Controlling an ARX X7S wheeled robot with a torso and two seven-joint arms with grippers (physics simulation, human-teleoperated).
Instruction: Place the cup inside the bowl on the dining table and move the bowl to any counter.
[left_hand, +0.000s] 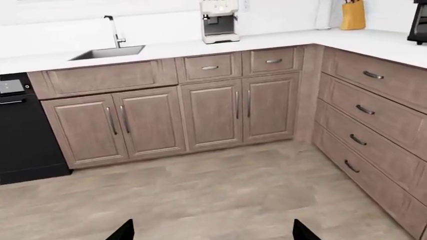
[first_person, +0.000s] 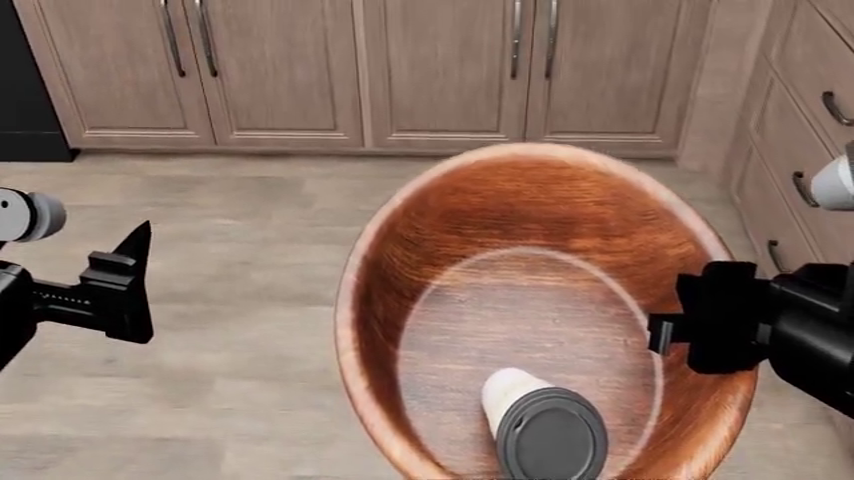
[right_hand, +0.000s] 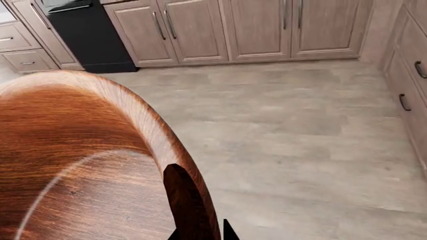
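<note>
The right gripper (first_person: 663, 335) pinches the wooden bowl's (first_person: 441, 260) rim, jaws narrow on the wall, carrying it above the floor toward the sink worktop (left_hand: 200, 47). The lidded cup (first_person: 541, 425) lies toppled inside. The left gripper (first_person: 134, 270) seemingly hangs wide and empty.

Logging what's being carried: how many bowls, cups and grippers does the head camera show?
bowl: 1
cup: 1
grippers: 2, the left gripper and the right gripper
Total: 4
</note>
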